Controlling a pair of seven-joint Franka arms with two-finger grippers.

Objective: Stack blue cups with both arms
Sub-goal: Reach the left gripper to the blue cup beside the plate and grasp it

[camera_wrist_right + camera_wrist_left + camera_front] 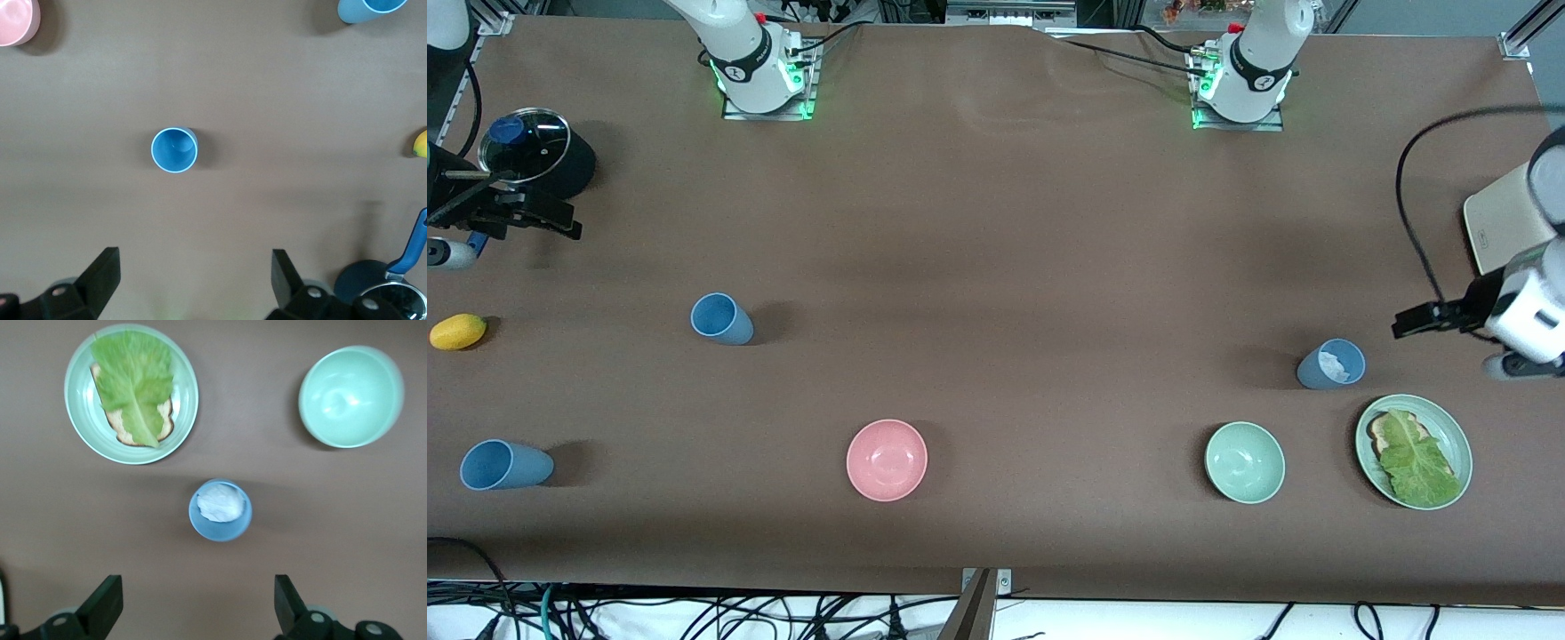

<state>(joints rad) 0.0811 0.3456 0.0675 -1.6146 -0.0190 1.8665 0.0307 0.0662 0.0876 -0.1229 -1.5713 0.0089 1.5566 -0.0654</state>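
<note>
Brown table (996, 222): blue cups (722, 319) upright, mouths up.

Brown tabletop (996, 222). Lower centre of the front view: pink bowl (887, 460); lower right: pale green bowl (1245, 462), then a green plate (1458, 440) carrying toast (1383, 433) under a lettuce leaf (1418, 462). Upper left: black pot with glass lid (527, 147); below it, a yellow lemon (458, 332). Right edge: white board (1498, 218).
</note>
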